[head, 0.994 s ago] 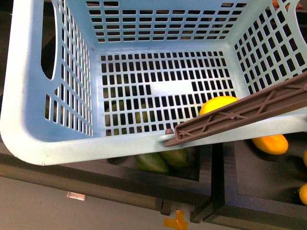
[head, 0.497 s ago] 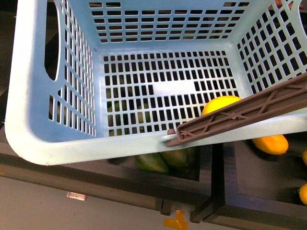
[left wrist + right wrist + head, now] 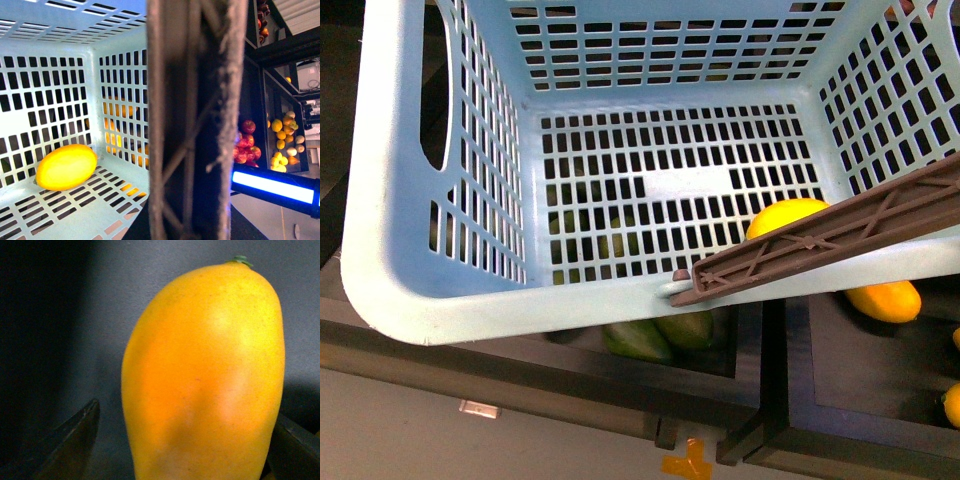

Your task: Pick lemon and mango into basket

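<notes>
1. Across most of the front view spreads the pale teal slotted basket (image 3: 410,260), its near rim sweeping from lower left towards the right edge.
2. Its brown hinged handle (image 3: 830,238) slants over the near right corner. In the left wrist view it runs top to bottom through the middle of the frame.
3. Dark shapes flank that handle at the bottom edge there. They may be my left gripper (image 3: 192,232), but I cannot tell whether it is clamped on the handle.
4. Filling the right wrist view is the mango (image 3: 205,380), upright with its green stem tip at upper right, against a dark surface.
5. My right gripper (image 3: 185,445) is spread wide around it. One dark finger (image 3: 70,440) stands clear at lower left, and the other sits at the fruit's lower right edge.
6. On the basket floor lies the lemon (image 3: 782,216), near the right wall and partly behind the handle.
7. Below the near rim, green fruits (image 3: 640,340) lie in a dark tray (image 3: 860,390).
8. A yellow-orange fruit (image 3: 886,300) peeks out at right. I cannot tell whether it is the same mango.
</notes>
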